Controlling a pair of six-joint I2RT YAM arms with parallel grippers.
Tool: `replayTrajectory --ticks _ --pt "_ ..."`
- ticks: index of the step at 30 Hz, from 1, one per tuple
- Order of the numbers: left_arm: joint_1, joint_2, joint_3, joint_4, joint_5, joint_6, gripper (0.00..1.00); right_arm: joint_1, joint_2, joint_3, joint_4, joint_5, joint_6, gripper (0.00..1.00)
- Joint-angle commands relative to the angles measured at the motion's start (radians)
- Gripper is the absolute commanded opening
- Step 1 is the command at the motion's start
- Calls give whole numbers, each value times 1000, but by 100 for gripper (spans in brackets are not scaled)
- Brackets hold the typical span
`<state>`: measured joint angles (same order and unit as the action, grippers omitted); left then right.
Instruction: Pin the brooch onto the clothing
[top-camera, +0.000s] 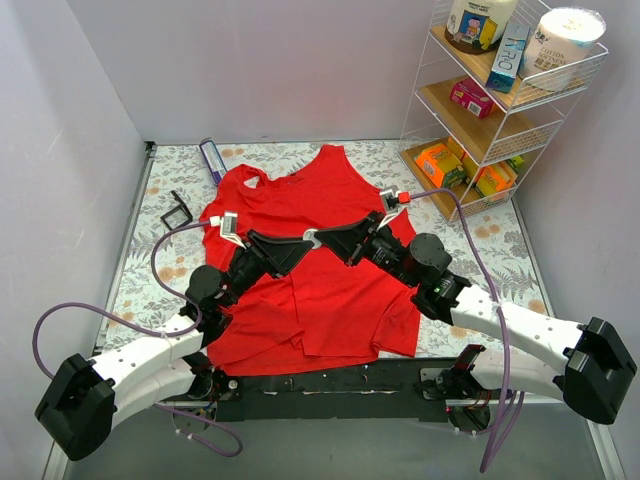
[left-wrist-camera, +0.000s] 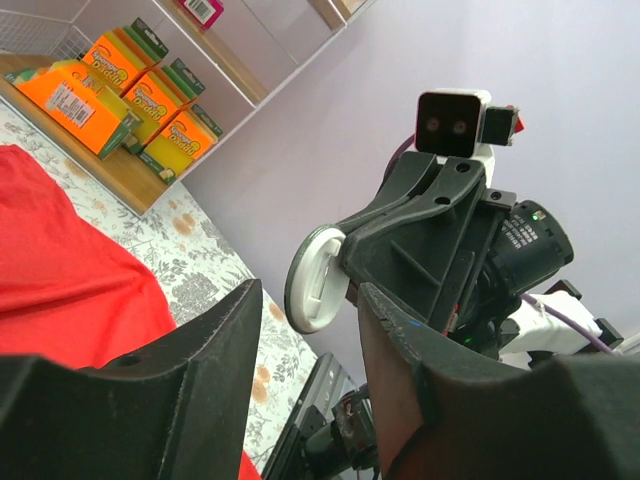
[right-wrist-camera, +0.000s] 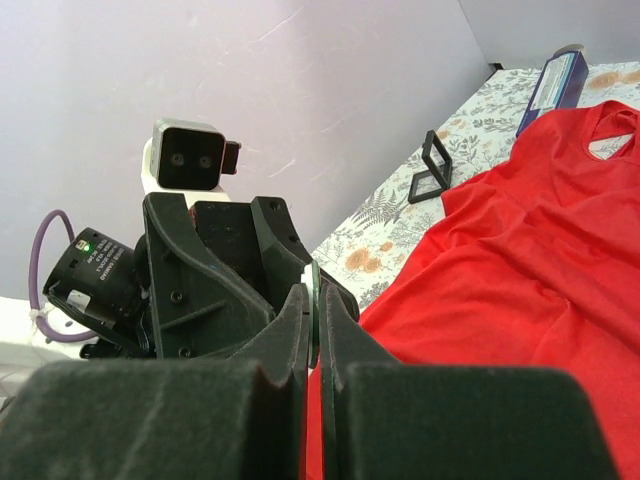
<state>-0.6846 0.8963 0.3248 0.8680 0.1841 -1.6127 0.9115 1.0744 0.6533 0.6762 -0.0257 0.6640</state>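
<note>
Two arms come in from the near edge of the worktop (top-camera: 500, 250) and bend toward each other. The left arm (top-camera: 150, 355) goes from the near left corner up and to the right. The right arm (top-camera: 500, 315) goes from the near right corner up and to the left. Their wrists meet over the middle of the worktop, tip to tip, both lifted above the cloth.

One right tool (right-wrist-camera: 315, 300) has its fingers pressed together on the brooch (left-wrist-camera: 318, 277), pinching the thin disc by its edge. The disc stands upright, and its pale round face with a dark rim is turned toward the left wrist camera. One left tool (left-wrist-camera: 308, 300) faces it with the fingers spread, one on each side of the brooch in its own view. The pictures do not show whether it touches the disc.

One brooch is in view, held in the air over the chest part of the top (top-camera: 330, 300) and apart from the cloth. One red top lies flat in the middle of the worktop, with the neck to the far edge and the hem to the near edge.

One wire rack (top-camera: 420, 90) with three shelves stands in the far right corner. One blue pack (top-camera: 212, 160) lies at the far edge, just beside the top's left strap. One small black stand (top-camera: 180, 208) sits near the left edge.
</note>
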Motion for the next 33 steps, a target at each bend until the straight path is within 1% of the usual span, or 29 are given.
replayTrajectory --ticks 1,5,9,11,12,13,15,17,20,22,23,24,26,27,28,29,30,31,32,33 --pt "-7 -2 -3 54 -40 -21 41 7 2 6 80 13 14 1" --pt "-9 13 3 58 -20 -24 40 9 16 11 82 15 17 1" --pt "-10 32 11 62 0 -24 42 10 25 14 82 13 17 1" --pt "-12 46 17 60 8 -24 40 10 30 17 82 10 19 1" --pt "-12 49 19 57 8 -24 38 10 32 19 82 7 19 1" --pt "-13 50 16 55 3 -26 30 12 33 19 80 7 19 1" --pt "-15 49 13 66 -8 -27 22 10 33 19 76 6 19 1" --pt "-16 43 16 54 -14 -23 10 10 32 17 68 9 19 1" --pt "-16 35 33 0 -9 5 3 10 24 11 48 18 17 1" --pt "-16 30 34 -21 -5 13 1 10 21 9 30 12 17 1" --pt "-16 26 30 -35 -2 22 0 10 16 12 16 15 11 4" --pt "-16 15 26 -44 5 28 0 10 10 14 -21 15 3 12" --pt "-16 1 25 -101 14 46 0 4 -14 20 -56 12 -15 21" --pt "-16 -19 26 -124 20 75 0 -3 -27 20 -91 -11 -20 30" --pt "-18 -28 31 -147 47 94 0 -31 -39 19 -104 -38 -26 34" --pt "-16 -37 36 -202 66 112 0 -52 -62 19 -112 -130 -27 38" --pt "-16 -45 49 -230 87 158 0 -80 -71 22 -134 -184 -26 45" --pt "-16 -57 57 -256 121 180 0 -138 -79 26 -150 -242 -23 48" --pt "-16 -57 65 -312 188 206 0 -167 -85 44 -167 -360 -21 49" --pt "-16 -59 71 -336 234 226 0 -193 -85 57 -209 -420 -27 52"
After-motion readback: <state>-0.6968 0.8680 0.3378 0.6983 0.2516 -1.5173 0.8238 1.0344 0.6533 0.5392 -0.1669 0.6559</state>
